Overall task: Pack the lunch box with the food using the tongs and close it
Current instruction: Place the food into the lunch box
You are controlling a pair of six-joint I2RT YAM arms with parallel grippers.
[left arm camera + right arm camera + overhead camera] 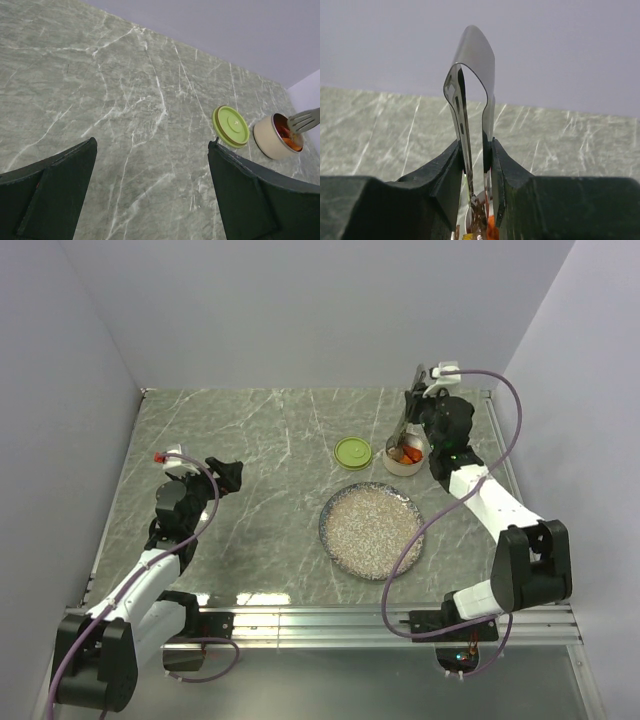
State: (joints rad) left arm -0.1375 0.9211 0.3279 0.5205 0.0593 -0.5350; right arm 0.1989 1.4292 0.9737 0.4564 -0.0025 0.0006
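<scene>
- Currently, the right gripper (477, 175) pinches the tongs (470, 65) mid-arm, its jaws pressed against both arms. The tongs' tips reach down into the lunch box (405, 457).
- Left gripper (152, 147) hangs well to the left of the lunch box, jaws spread wide, holding nothing.
- Food (287, 134) lies inside the lunch box; orange and red bits show.
- Lid (352, 451) lies flat just left of the lunch box; plate (371, 530) sits near its front.
- Risk: tips catching the rim on withdrawal could tip or drag the tin and spill pieces.
- Risk: a piece wedged between the tips may ride out.
- Count: one lunch box, one lid, one plate, one pair of tongs. Food pieces are too heaped to count; none visible on the plate.
</scene>
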